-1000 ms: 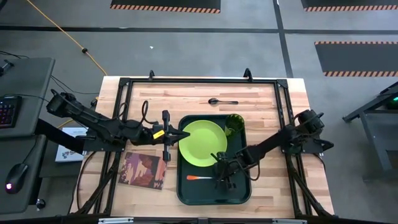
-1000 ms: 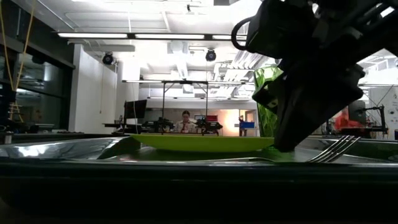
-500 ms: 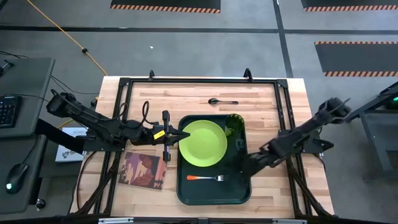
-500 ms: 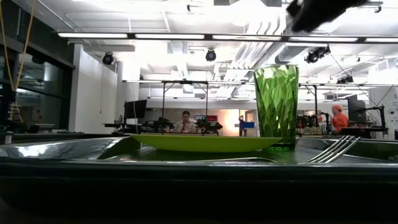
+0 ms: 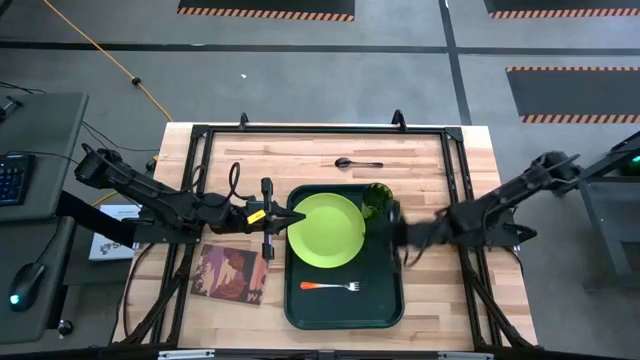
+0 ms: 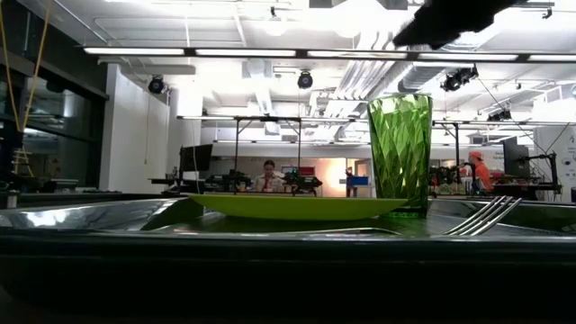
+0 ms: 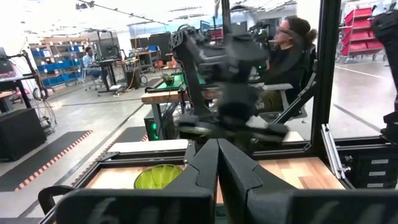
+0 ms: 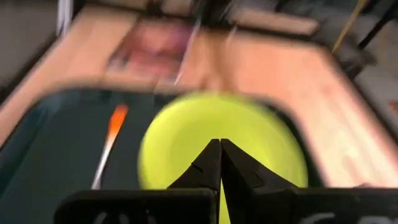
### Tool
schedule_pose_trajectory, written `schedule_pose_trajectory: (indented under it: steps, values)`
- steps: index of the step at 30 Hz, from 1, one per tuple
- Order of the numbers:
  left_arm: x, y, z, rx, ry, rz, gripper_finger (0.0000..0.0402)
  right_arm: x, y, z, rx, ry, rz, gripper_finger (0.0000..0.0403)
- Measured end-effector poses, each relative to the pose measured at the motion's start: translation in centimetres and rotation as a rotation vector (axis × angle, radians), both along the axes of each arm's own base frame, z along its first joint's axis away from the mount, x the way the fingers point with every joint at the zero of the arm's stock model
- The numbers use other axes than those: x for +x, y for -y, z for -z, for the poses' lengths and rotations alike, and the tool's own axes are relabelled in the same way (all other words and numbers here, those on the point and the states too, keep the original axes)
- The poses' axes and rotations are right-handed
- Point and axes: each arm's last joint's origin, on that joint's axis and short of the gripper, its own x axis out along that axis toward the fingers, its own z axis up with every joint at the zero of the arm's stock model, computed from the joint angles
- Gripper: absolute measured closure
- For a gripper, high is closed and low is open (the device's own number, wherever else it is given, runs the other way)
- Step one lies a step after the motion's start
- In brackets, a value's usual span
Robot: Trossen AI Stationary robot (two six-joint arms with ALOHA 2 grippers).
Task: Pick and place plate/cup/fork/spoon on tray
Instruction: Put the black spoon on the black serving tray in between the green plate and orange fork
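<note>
The dark green tray (image 5: pixel 392 300) lies at the table's middle. On it lie the lime-green plate (image 5: pixel 326 229), the upright green cup (image 5: pixel 377 198) at its far right corner, and the orange-handled fork (image 5: pixel 330 286) near its front. All three also show in the low view: the plate (image 6: pixel 297 207), the cup (image 6: pixel 400 153) and the fork (image 6: pixel 486 216). The dark spoon (image 5: pixel 357 162) lies on the wood beyond the tray. My right gripper (image 5: pixel 392 232) is shut and empty above the tray's right part, beside the plate. My left gripper (image 5: pixel 293 218) is shut at the plate's left edge.
A reddish-brown patterned mat (image 5: pixel 228 273) lies left of the tray near the front edge. A black frame (image 5: pixel 320 130) runs around the table top. Bare wood lies right of the tray. People show in the room beyond the table.
My right gripper has risen from the fork near the tray's front, gone toward the tray's right rim, then toward the far edge beside the plate. The fork stays flat on the tray. In the low view the gripper has left upward, uncovering the cup.
</note>
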Motion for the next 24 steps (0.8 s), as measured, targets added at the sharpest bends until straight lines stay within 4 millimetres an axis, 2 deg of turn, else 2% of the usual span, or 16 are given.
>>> schedule_pose_trajectory:
  steps: [4, 10, 17, 24]
  values:
    - [0.0, 0.0, 0.0, 0.001, 0.000, 0.000, 0.0401, -1.6, 4.4, -1.3, 0.037, 0.224, 0.092, 0.0403]
    - [0.0, 0.0, -0.1, -0.001, 0.009, -0.008, 0.0401, -3.8, 11.1, -2.9, 0.065, 0.386, 0.427, 0.0403]
    - [0.0, -0.1, -0.1, -0.004, 0.013, -0.028, 0.0401, -4.5, 17.7, -3.2, 0.201, 0.412, 0.718, 0.0403]
    - [0.0, -0.1, 0.2, -0.020, -0.017, -0.027, 0.0401, -6.8, 23.5, -1.3, 0.407, 0.192, 0.868, 0.0396]
